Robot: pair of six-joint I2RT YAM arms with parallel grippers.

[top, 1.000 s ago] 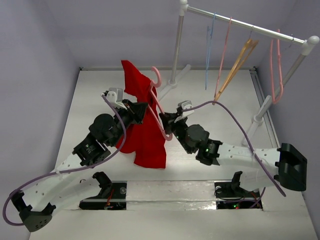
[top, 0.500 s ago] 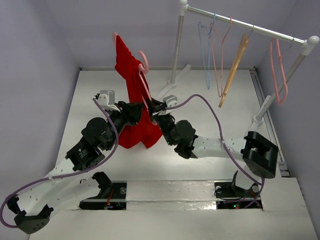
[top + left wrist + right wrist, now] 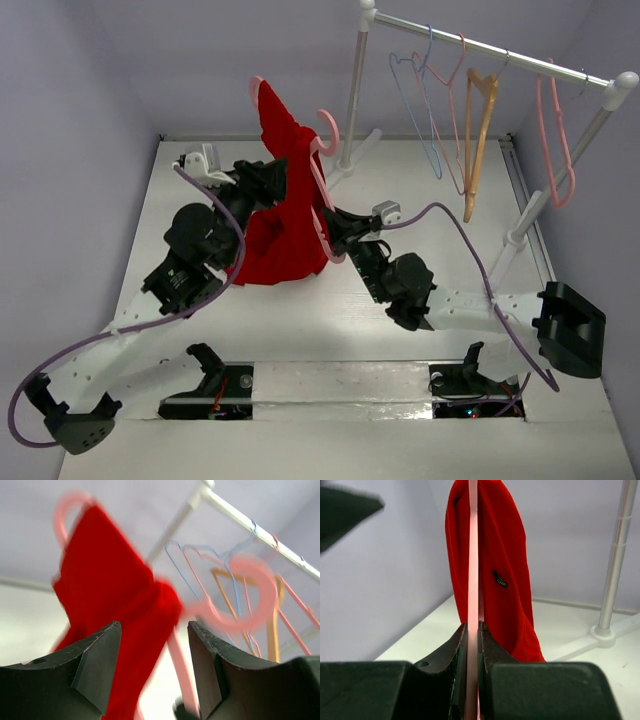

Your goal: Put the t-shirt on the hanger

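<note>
We see the t-shirt (image 3: 283, 225) lifted clear of the worktop (image 3: 300, 325), over its far half and a little left of the middle. It is hung on the hanger (image 3: 322, 205), which is tipped steeply. One pink end pokes out past the highest point of the cloth, the hook curls out to the right near the top, and the other arm runs down the shirt's right side. The right pincer (image 3: 338, 238) grips that lower arm. In its own wrist view the two fingers are pressed flat against the thin pink bar, which stands edge-on and rises straight into the red cloth. The left pincer (image 3: 272, 180) sits at the shirt's left side, about halfway up, with its fingers spread wide. In its wrist view the cloth and the blurred pink hook show beyond the gap, with nothing caught between the tips. We cannot tell whether either fingertip touches the fabric. The lower part of the shirt hangs in loose folds between the two arms, and we cannot tell whether the hem reaches the worktop. At the far right corner stands a white rack (image 3: 352, 90). Several thin hangers dangle from its rail, among them an orange-tan hanger (image 3: 468, 160), well apart from the shirt.
</note>
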